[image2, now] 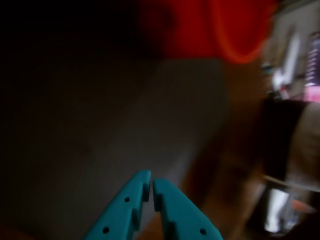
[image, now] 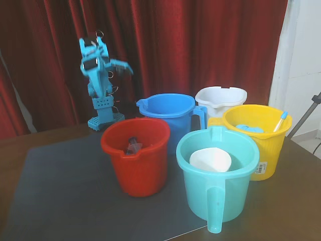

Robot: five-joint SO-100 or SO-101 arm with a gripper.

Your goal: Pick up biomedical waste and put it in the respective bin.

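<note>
With a small dark-capped vial (image: 133, 145) lying inside the red bucket (image: 138, 168) at near left, the drop looks done, and the gripper (image2: 151, 184), fingers nearly touching and holding nothing, sits raised at far left, so no move seems needed.

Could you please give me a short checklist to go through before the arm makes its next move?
1. Gripper empty: ok, fingertips nearly touching in the wrist view, nothing between them.
2. Arm clear of the buckets: ok, folded upright at the back in the fixed view.
3. Waste in the red bucket: cannot tell for sure; a small dark item lies inside, too small to identify.
4. Loose waste left on the grey mat: ok, none visible.
5. Red bucket upright: ok.
6. Wrist view sharp: not ok, blurred.
</note>
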